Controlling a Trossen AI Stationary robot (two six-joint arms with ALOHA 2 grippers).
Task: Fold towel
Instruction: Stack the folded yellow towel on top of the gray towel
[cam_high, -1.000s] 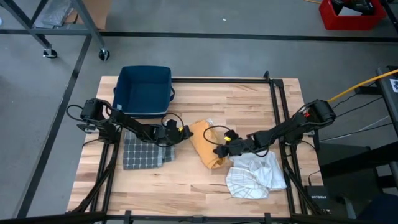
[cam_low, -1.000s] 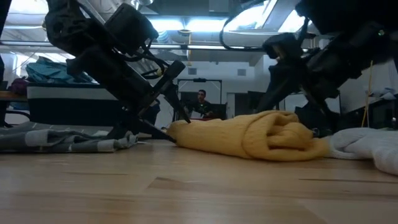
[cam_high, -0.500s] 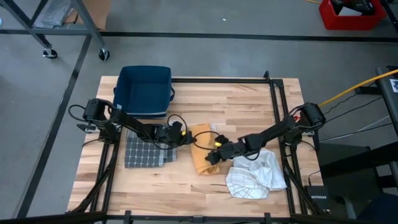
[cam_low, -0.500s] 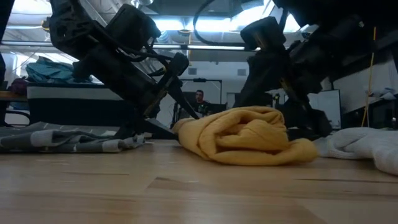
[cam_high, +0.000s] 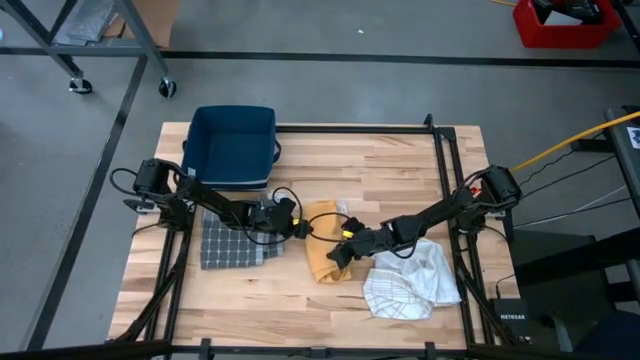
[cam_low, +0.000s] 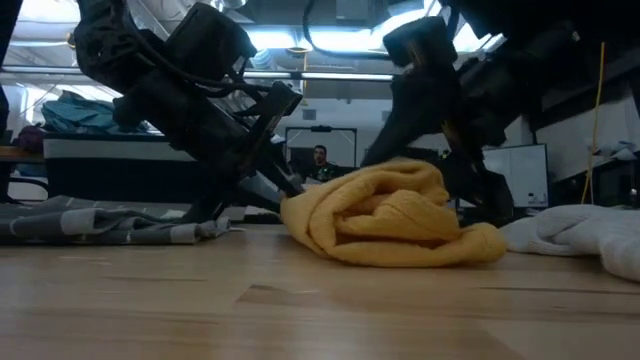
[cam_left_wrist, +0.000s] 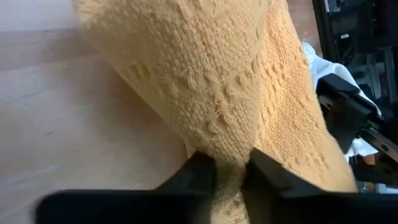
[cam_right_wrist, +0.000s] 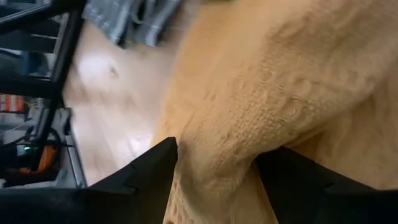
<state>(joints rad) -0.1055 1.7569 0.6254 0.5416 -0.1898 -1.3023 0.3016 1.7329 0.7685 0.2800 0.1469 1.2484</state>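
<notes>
A yellow towel (cam_high: 322, 245) lies bunched in a thick heap (cam_low: 395, 215) on the wooden table, between my two grippers. My left gripper (cam_high: 299, 228) is at the heap's left edge, shut on the cloth (cam_left_wrist: 229, 177). My right gripper (cam_high: 338, 254) is at the heap's near right side; its fingers stand wide open with a thick bulge of the cloth (cam_right_wrist: 217, 186) between them. My left gripper pinches a fold at the yellow towel's left edge (cam_left_wrist: 227, 163) between its two fingers. It comes slanting down from the table's left. The rest of the towel lies bunched on the table. My right gripper has its open fingers (cam_right_wrist: 140, 180) on either side of a thick bulge of the towel (cam_right_wrist: 249, 124), with cloth against both inner sides. It slants down from the table's right. The towel rests on the table.
A grey checked towel (cam_high: 235, 243) lies spread left of the yellow one, under my left arm. A crumpled white towel (cam_high: 412, 280) lies at the near right. A dark blue bin (cam_high: 232, 145) stands at the far left. A person shows in the room behind (cam_low: 322, 160).
My right gripper has gone toward the table's left, fingers open, and has pushed the yellow towel's right part over, so the towel now stands shorter and higher. My left gripper has rolled at the wrist and shut on the towel's left edge.
</notes>
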